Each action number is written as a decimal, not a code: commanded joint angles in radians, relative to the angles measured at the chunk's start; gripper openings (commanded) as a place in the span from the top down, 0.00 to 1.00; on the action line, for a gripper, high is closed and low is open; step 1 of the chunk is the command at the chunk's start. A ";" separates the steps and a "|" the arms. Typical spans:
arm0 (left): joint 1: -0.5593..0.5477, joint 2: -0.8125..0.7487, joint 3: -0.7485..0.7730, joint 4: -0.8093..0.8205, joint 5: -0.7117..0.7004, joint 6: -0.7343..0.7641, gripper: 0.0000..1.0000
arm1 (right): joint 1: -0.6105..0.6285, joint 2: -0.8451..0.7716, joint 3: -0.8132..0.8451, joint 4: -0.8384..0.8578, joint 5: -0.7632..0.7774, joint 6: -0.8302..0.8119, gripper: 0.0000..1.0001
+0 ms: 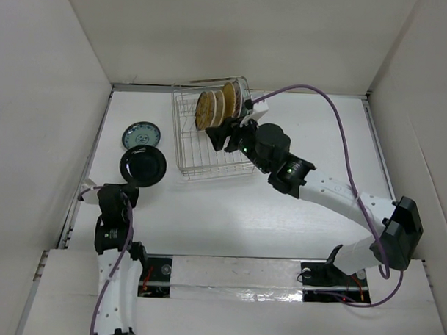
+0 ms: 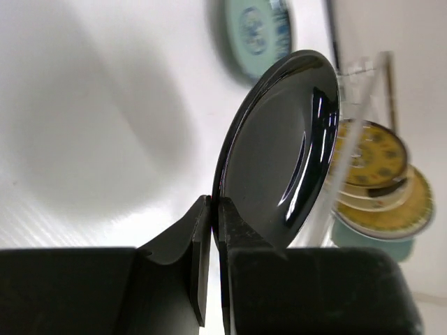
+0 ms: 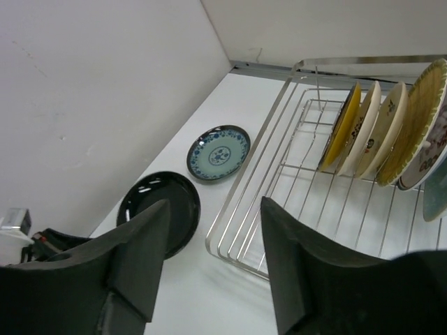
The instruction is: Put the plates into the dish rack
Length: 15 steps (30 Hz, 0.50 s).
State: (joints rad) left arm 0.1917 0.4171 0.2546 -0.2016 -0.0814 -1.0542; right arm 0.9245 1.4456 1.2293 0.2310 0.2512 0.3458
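left claw: the left gripper (image 2: 216, 209) is clamped right down, both jaws pinching the rim of the black plate (image 2: 279, 153). Only the thin lip sits between them.

black plate: near the desk's (image 1: 229, 212) left edge, just past the left arm's wrist. From the left wrist it shows slanted and glossy. I honestly can't tell if it's lifted off the desk or just resting there.

blue-patterned plate: the blue-patterned plate (image 1: 141, 136) lies flat by the same left edge, a bit further back than the black one. They're close together, and I can't say whether they touch. Nothing is gripping it.

right claw: the right gripper (image 3: 215, 209) has its jaws spread wide with nothing between them. It hangs over the middle of the dish rack (image 3: 279, 105).

dish rack: a silver wire basket sitting at the desk's far edge, roughly mid-width.

racked plates: the racked plates (image 3: 387, 125) stand on edge in one row between the tines, leaning together at the rack's far end. I count six from the right wrist:
- woven yellow
- two cream ones
- a gold-rimmed one
- a white one with red marks
- a pale green one, cut off at the frame edge

rest of the rack: the near rows of tines are bare wire.
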 commanded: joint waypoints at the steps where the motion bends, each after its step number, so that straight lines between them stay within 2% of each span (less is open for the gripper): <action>1: -0.026 -0.041 0.135 -0.097 -0.034 0.037 1.00 | 0.008 -0.021 0.039 0.007 -0.085 -0.001 0.33; 5: -0.026 -0.060 0.253 -0.098 -0.047 0.167 1.00 | 0.008 0.039 0.082 -0.013 -0.187 -0.022 0.21; 9: -0.037 -0.022 0.394 0.014 0.018 0.330 1.00 | 0.008 0.105 0.160 -0.067 -0.201 -0.050 0.12; 11: -0.037 0.008 0.432 0.037 0.125 0.374 1.00 | 0.008 0.133 0.199 -0.079 -0.216 -0.056 0.02; 13: -0.037 0.048 0.463 0.070 0.211 0.424 1.00 | -0.016 0.151 0.231 -0.068 -0.254 -0.060 0.00; 15: -0.037 0.064 0.466 0.094 0.296 0.434 1.00 | -0.035 0.191 0.271 -0.084 -0.357 -0.059 0.00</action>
State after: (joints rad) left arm 0.1627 0.4507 0.6937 -0.2005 0.0555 -0.7139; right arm 0.9108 1.6138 1.4151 0.1509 0.0162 0.3069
